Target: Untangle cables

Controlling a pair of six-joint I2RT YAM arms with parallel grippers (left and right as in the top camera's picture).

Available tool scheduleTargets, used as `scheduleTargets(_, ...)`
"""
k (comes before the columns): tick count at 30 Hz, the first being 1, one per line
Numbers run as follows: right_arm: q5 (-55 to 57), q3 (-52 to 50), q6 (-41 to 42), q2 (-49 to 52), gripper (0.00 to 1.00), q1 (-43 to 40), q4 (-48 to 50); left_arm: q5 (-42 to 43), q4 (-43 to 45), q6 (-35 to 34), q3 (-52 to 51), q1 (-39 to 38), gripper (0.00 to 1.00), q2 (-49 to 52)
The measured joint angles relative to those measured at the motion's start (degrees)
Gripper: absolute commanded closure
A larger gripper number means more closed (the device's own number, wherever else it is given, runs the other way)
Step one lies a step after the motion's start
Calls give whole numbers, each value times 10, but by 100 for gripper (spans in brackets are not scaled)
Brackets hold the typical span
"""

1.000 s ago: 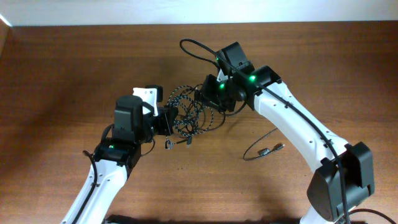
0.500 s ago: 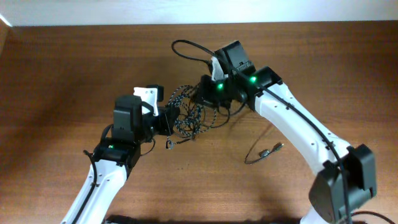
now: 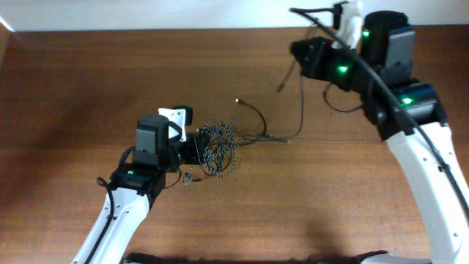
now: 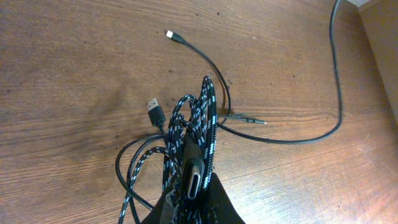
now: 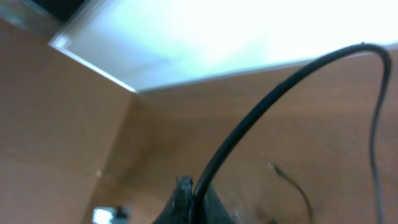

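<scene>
- Right gripper [image 3: 302, 55], clamped on black cable [image 3: 301, 103], has jumped to your far-right corner, pulling it mostly free, I think.
- Left gripper [image 3: 192, 147] pins braided bundle [image 3: 218, 143].

You are getting even, soft light across table [image 3: 66, 88] overhead; faint shadows only showing. In right wrist view, far white strip [image 5: 217, 37] is glaring, washing out; black cable [image 5: 280, 87] is smearing. Left wrist view is rendering sharp, braided cable [image 4: 208, 118] softening near lens.
</scene>
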Motion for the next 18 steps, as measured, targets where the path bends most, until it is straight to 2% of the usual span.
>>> scheduleTargets(3, 39, 2, 0, -2, 96, -43, -110, -4, 3, 0, 0, 0, 100, 0)
scheduleTargets(18, 71, 2, -2, -2, 96, -50, -138, -4, -1, 0, 0, 0, 100, 0)
